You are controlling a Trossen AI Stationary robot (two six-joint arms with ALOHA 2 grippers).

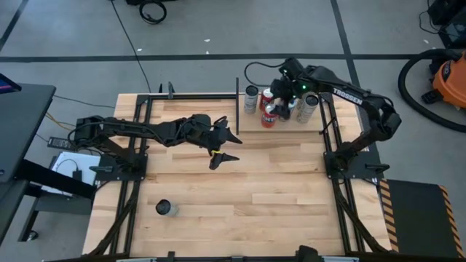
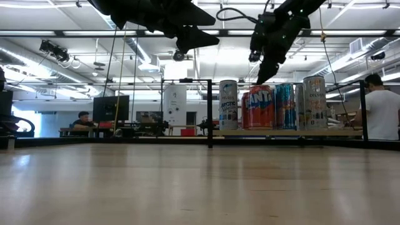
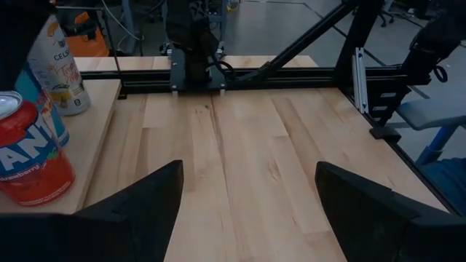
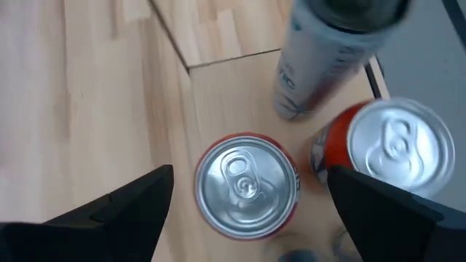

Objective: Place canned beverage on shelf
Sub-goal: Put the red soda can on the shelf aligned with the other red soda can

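The right gripper (image 1: 280, 102) is hovering directly over the red can (image 4: 247, 185) standing upright on the shelf (image 1: 251, 124), fingers spread wide and holding nothing. It is sitting among other upright cans: a second red-topped can (image 4: 393, 145) just beside it and a tall pale can (image 4: 320, 65) close behind, so any lowering or lifting is running through a tight cluster. One more can (image 1: 166, 209) is standing alone on the table (image 1: 277, 204) near the front, well apart from the shelf; the left gripper (image 1: 222, 145), also parted and empty, is hanging above mid-table and looks nearer to it.
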